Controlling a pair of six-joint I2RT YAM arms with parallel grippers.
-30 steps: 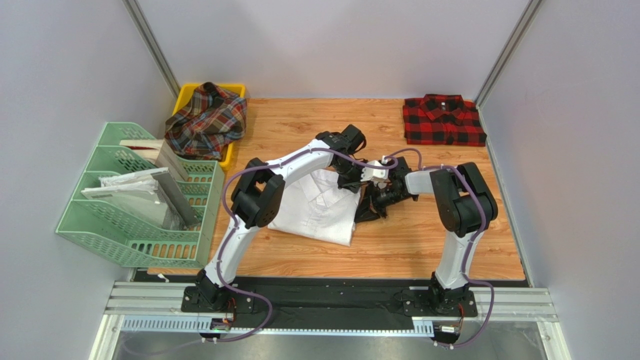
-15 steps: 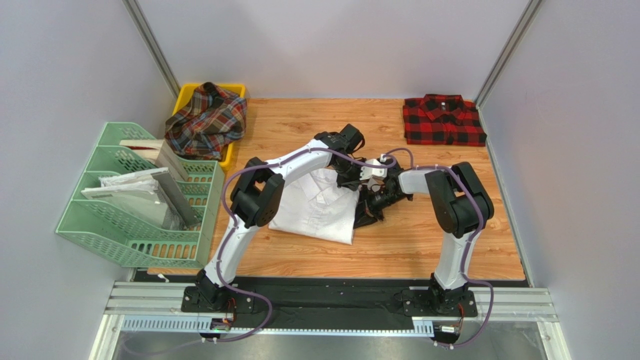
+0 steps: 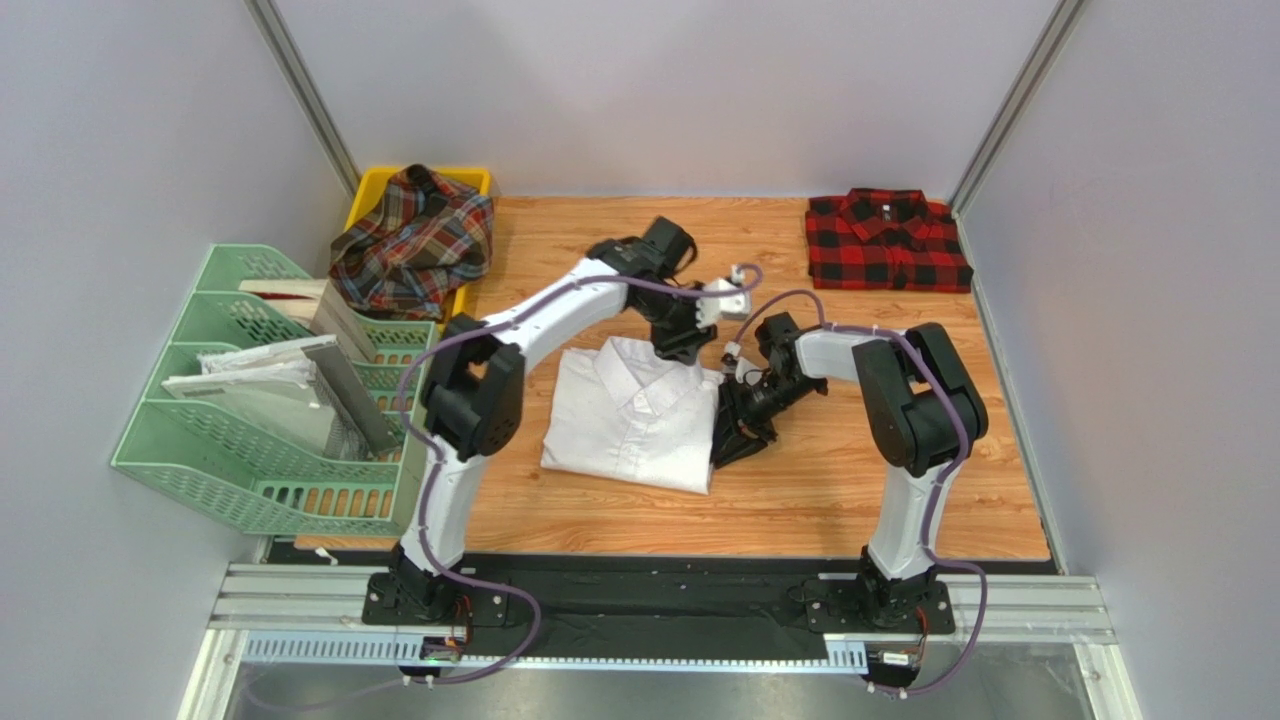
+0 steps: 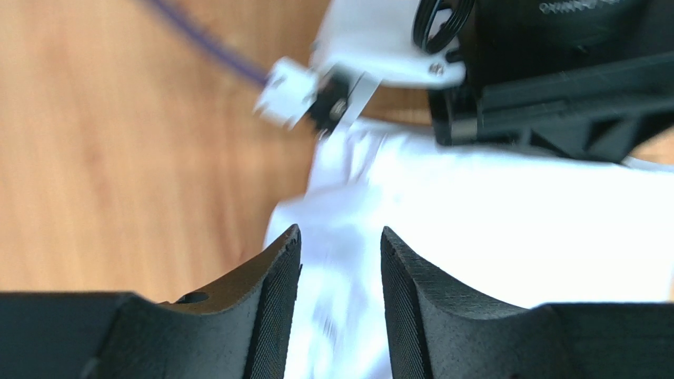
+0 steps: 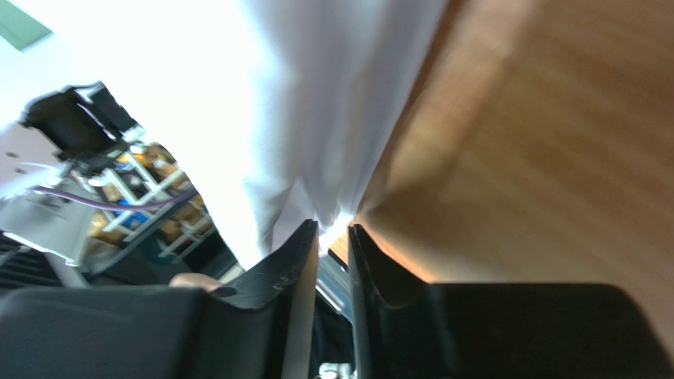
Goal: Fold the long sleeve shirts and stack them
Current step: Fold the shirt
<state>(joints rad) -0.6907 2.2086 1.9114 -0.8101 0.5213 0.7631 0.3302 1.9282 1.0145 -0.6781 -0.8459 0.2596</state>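
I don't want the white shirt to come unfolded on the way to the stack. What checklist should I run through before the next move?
1. Grip: not ok. The right gripper is opening at the right edge of the white shirt.
2. Other arm free: ok. The left gripper is open above the shirt, with nothing between its fingers.
3. Fold: ok. The white shirt lies as a compact rectangle, collar up.
4. Stacking spot: ok. The red-and-black checked shirt lies folded at the far right corner, with nothing on it.
5. Remaining shirt: not ok. The tartan shirt lies crumpled in the yellow bin.
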